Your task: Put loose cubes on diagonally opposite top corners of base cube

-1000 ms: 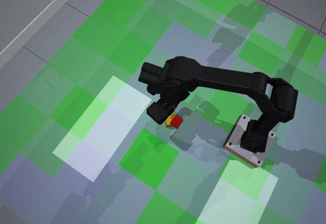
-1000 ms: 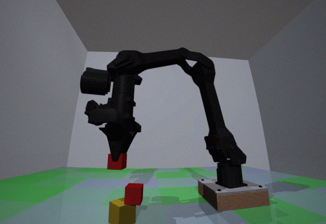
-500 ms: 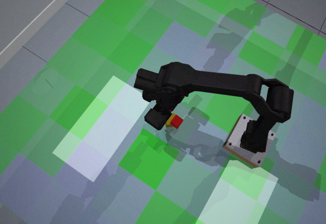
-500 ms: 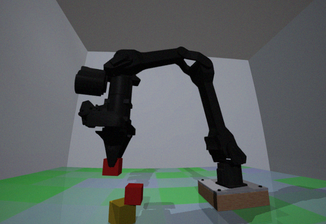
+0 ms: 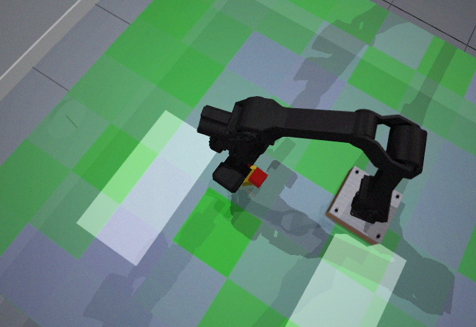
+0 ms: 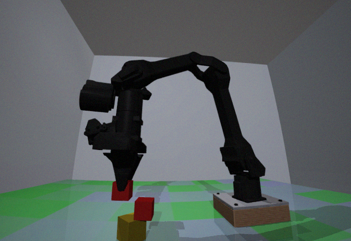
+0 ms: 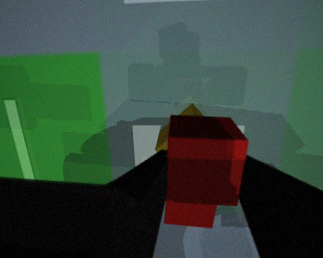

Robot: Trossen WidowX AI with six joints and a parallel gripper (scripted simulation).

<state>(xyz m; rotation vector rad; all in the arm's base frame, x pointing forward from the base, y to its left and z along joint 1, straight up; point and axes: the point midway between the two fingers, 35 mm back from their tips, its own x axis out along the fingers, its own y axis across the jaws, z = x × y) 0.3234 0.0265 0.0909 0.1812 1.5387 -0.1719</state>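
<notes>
The yellow base cube [image 5: 246,182] [image 6: 131,229] [image 7: 164,139] stands on the floor, partly hidden by the arm in the top view. One red cube [image 5: 257,177] [image 6: 143,209] [image 7: 189,215] sits level on one top corner of the base and overhangs it. My gripper [image 6: 122,188] [image 7: 201,160] is shut on the other red cube [image 6: 128,195] [image 7: 201,170]. It holds this cube roughly level in the air, higher than the placed cube and left of it in the exterior view. In the top view the wrist hides the fingers and nearly all of the held cube.
The arm's mounting base [image 5: 346,196] [image 6: 260,215] stands to the right of the cubes. The arm arches over from it. The patterned floor [image 5: 215,235] carries shadows and bright light patches. Walls stand farther off.
</notes>
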